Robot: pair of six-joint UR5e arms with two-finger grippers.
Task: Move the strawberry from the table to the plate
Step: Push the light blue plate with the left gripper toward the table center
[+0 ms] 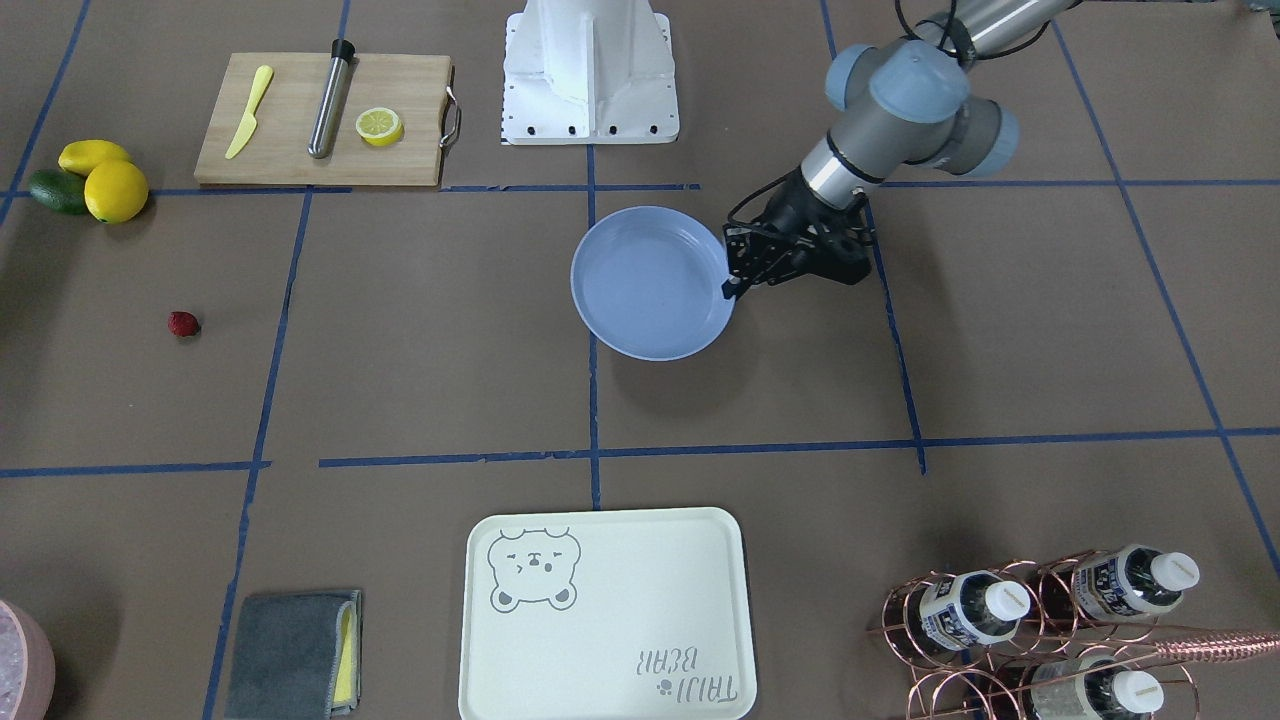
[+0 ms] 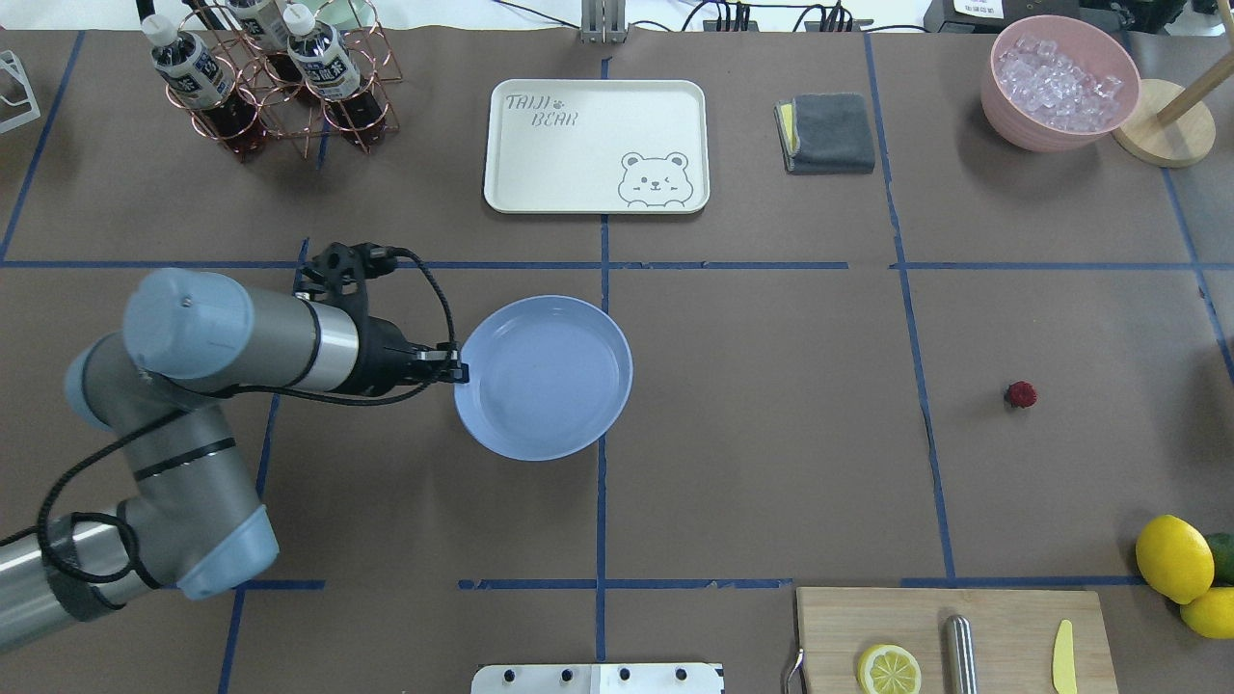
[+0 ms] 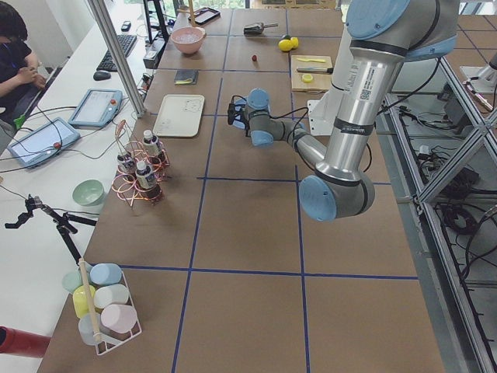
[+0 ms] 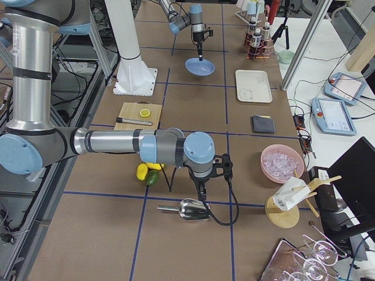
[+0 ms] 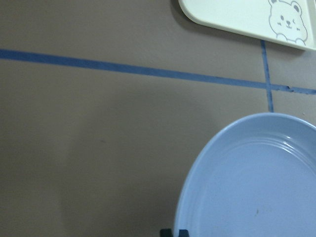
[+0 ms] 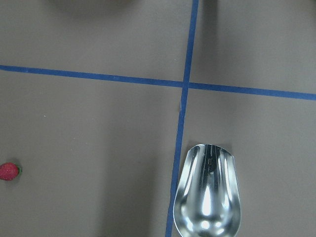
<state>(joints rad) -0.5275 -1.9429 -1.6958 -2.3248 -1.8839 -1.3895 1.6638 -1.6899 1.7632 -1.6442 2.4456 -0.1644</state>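
Table [image 2: 771, 434]: covered in brown paper and divided by blue tape lines. A broad stretch of bare paper, crossed by one tape line, is left between the plate and the strawberry.
Cutting board [image 2: 839, 617]: laid at the robot-side edge, on the right half, well apart from the strawberry.
Tray [image 2: 598, 145]: laid on the far side of the plate, apart from it.
Plate [image 2: 578, 328]: held up near the table's middle, above a tape line. Its rim on the robot's left side is met by the left gripper.
Left gripper [image 2: 463, 372]: held at the plate's rim. The fingertips [image 5: 166, 232] are drawn close together, and in the wrist view the rim's edge is seen running into the thin gap between them, so the rim appears to be pinched.
Right gripper [image 4: 202, 196]: seen only from the table's end, pointed down just over a metal scoop [image 4: 190, 209]. Whether its fingers are spread or closed cannot be told.
Strawberry [image 2: 1021, 393]: left alone on the bare paper of the robot's right half, well apart from the plate and untouched by either gripper.
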